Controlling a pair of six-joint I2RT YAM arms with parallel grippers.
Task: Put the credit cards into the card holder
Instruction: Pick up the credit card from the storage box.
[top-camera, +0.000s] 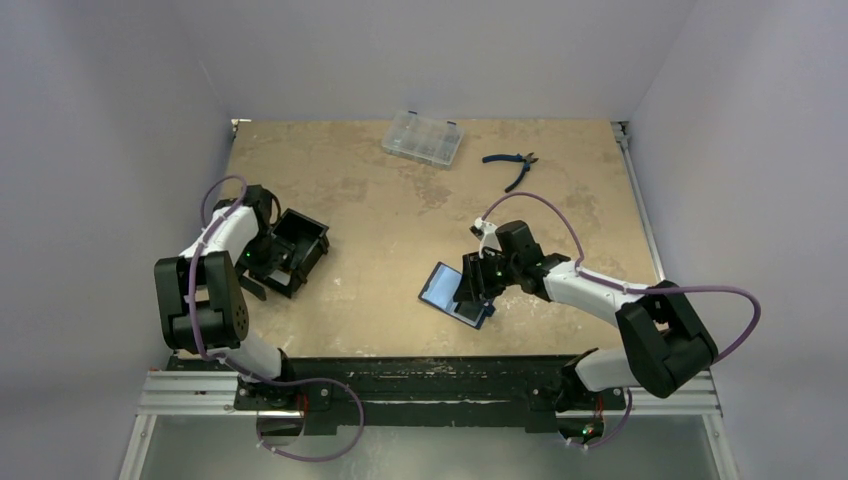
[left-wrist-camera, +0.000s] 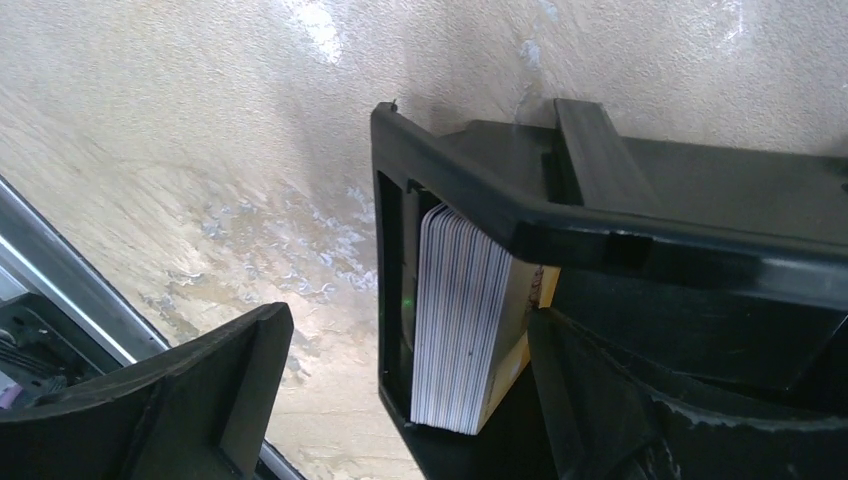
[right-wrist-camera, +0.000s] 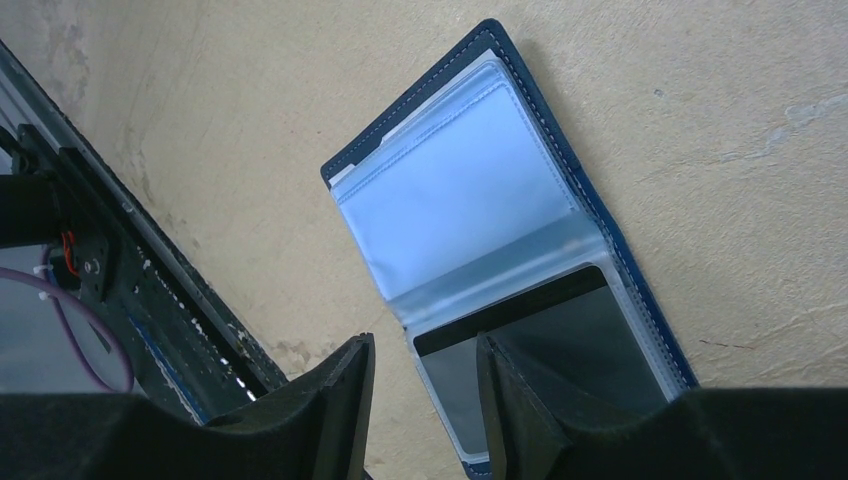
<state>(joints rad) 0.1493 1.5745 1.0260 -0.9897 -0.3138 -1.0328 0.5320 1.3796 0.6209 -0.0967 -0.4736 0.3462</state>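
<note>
Top external view: the card holder (top-camera: 440, 288) lies open on the table (top-camera: 380, 215), near the front edge and right of centre. Its long axis runs from upper left to lower right, toward the right arm's base. The right gripper (top-camera: 478, 290) hangs over its nearer, right-hand half. On the left side, the left gripper (top-camera: 272, 262) is at a tilted black box (top-camera: 312, 230). A clear compartment case (top-camera: 422, 138) and blue-handled pliers (top-camera: 512, 165) sit well apart at the far edge.

Left wrist view: the credit cards (left-wrist-camera: 455, 320) stand on edge as a tight stack inside the box, pressed against its side wall. Their thin edges face the camera, and their long edges run top to bottom with a slight lean. The claw is spread wide, one finger outside the box with bare table between it and the wall, the other down by the box's inner side.

Right wrist view: the holder shows its clear sleeves, blue cover underneath. Its spine crosses the middle, and the lower leaf holds something dark. The fingers (right-wrist-camera: 330, 400) are half drawn together with the lower leaf's edge in the gap. I cannot tell whether they pinch it.
</note>
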